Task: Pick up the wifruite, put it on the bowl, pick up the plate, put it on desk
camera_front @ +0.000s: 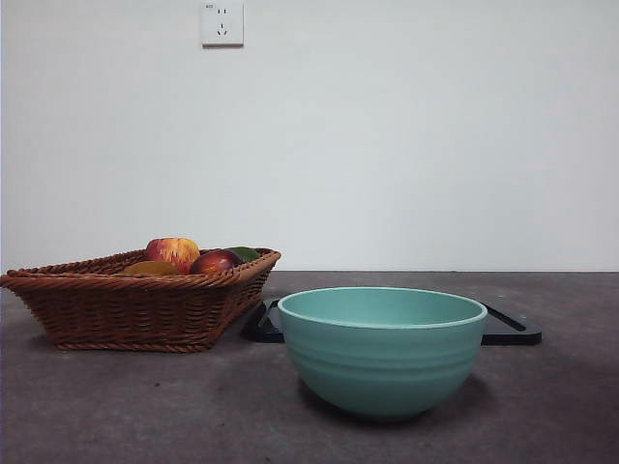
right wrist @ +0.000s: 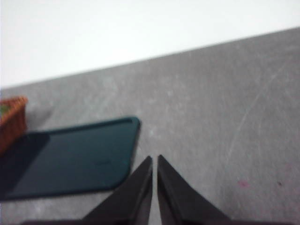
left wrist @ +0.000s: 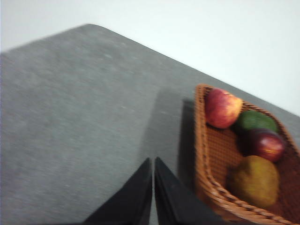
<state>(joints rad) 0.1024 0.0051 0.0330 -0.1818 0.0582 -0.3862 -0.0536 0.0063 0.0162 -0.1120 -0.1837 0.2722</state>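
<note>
Wifruite [left wrist: 255, 181] sits in wicker basket [left wrist: 208, 187] beside dark red fruit [left wrist: 266, 144]: firm, rounded, matte; grip across its middle w/ left gripper [left wrist: 153, 164], jaws together now; right gripper [right wrist: 154, 161] jaws together too

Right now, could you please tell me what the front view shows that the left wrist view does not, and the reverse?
Only the front view shows the teal bowl, the dark plate behind it, and a wall socket. Only the left wrist view shows the left tool, shut above bare desk, and the brownish wifruite in full. Both show the wicker basket with the streaked apple, dark red fruit and green fruit.
</note>
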